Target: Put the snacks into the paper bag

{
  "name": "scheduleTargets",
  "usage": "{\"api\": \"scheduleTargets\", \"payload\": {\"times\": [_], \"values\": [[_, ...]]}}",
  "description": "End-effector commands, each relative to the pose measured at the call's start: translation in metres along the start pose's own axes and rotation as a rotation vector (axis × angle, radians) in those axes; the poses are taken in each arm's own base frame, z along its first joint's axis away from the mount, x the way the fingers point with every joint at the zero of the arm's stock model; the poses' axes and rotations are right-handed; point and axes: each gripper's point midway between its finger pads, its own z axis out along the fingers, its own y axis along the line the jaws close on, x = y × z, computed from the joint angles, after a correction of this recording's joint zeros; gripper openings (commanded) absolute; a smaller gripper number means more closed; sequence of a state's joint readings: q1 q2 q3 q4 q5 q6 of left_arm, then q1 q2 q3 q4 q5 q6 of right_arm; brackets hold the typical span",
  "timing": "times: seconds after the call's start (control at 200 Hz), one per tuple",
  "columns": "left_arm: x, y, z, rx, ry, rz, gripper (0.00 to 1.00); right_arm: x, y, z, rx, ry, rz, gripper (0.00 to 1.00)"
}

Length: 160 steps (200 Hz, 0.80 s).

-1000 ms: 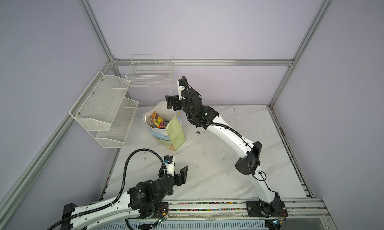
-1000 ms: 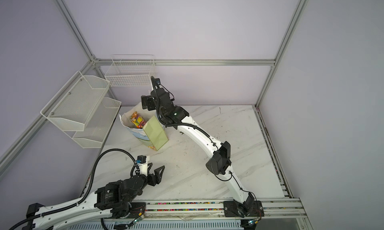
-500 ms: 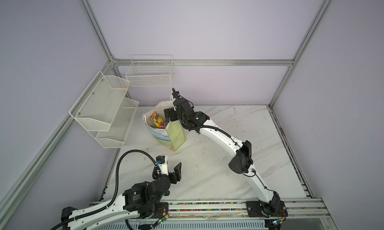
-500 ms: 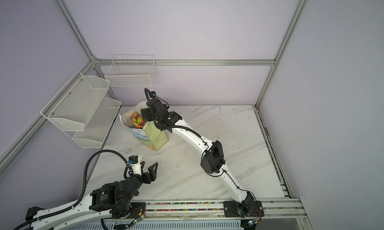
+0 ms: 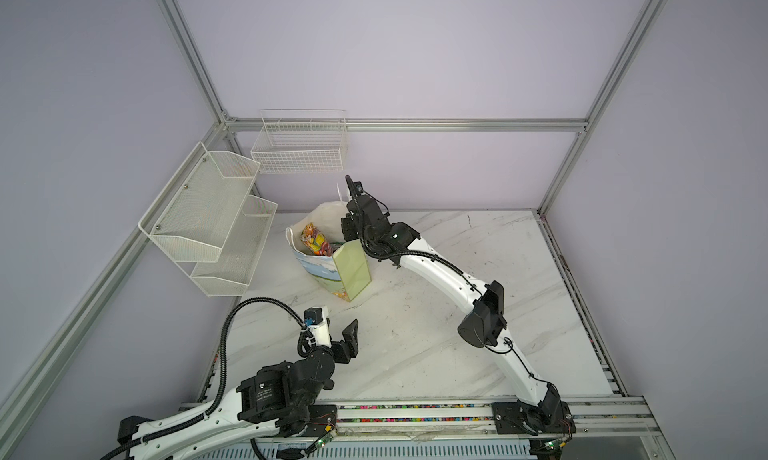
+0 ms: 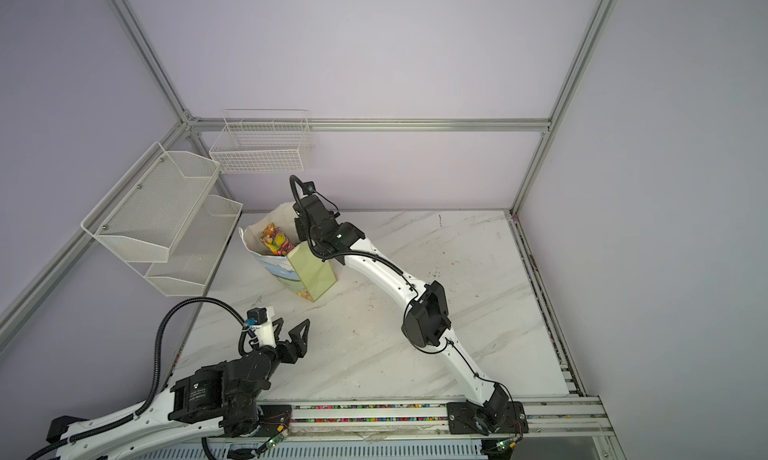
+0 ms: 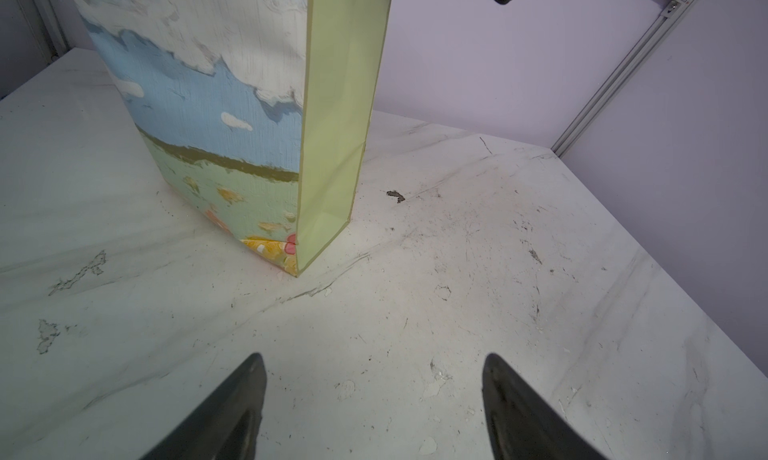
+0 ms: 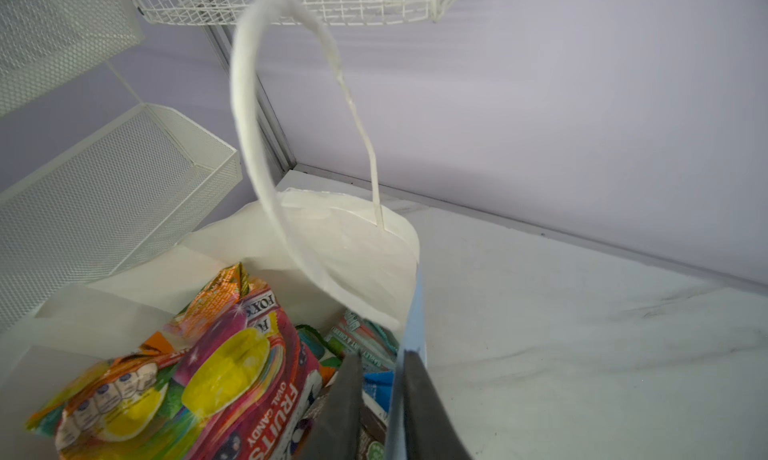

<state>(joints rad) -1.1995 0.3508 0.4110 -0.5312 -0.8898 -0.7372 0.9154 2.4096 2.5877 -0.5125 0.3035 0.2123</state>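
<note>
step: packing looks done, snacks (image 8: 232, 366) sit inside the paper bag (image 5: 349, 266), upright far-left on worktop (image 5: 415, 333) | right hand (image 8: 381, 354) pinches bag's far-right wall at rim | left hand (image 7: 373, 356) open, empty, near | next: probably let go gently without tipping bag

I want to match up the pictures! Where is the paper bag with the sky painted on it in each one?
A top view: the paper bag stands left of middle, toward the back of the table.
A top view: also left of middle, toward the back.
Left wrist view: close up from outside, painted face and green side.
Right wrist view: looking down into its open mouth, snacks inside.
Shared landmark: the white marble table under it.
</note>
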Motion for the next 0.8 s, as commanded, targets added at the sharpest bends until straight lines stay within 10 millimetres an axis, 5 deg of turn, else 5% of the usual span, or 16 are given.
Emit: {"api": "scheduleTargets", "payload": {"times": [0.0,0.085,0.38,0.475,0.59,0.795], "values": [[-0.035,-0.006,-0.012,0.020,-0.059,-0.053,0.80,-0.028,-0.007,-0.027,0.030,-0.042,-0.010,0.11],[-0.036,-0.005,-0.013,0.021,-0.062,-0.055,0.80,-0.034,-0.010,-0.032,0.043,-0.053,-0.014,0.00],[-0.042,-0.005,-0.016,0.020,-0.069,-0.046,0.80,-0.036,-0.009,-0.039,0.028,-0.048,-0.031,0.00],[-0.050,-0.006,-0.019,0.021,-0.077,-0.043,0.80,-0.033,-0.005,-0.037,0.004,-0.033,-0.034,0.29],[-0.073,-0.006,-0.025,0.001,-0.109,-0.044,0.81,-0.026,-0.002,-0.032,-0.007,-0.011,-0.040,0.45],[-0.128,0.006,-0.043,-0.157,-0.186,-0.033,0.85,-0.008,-0.002,-0.019,-0.015,0.031,-0.044,0.52]]}}
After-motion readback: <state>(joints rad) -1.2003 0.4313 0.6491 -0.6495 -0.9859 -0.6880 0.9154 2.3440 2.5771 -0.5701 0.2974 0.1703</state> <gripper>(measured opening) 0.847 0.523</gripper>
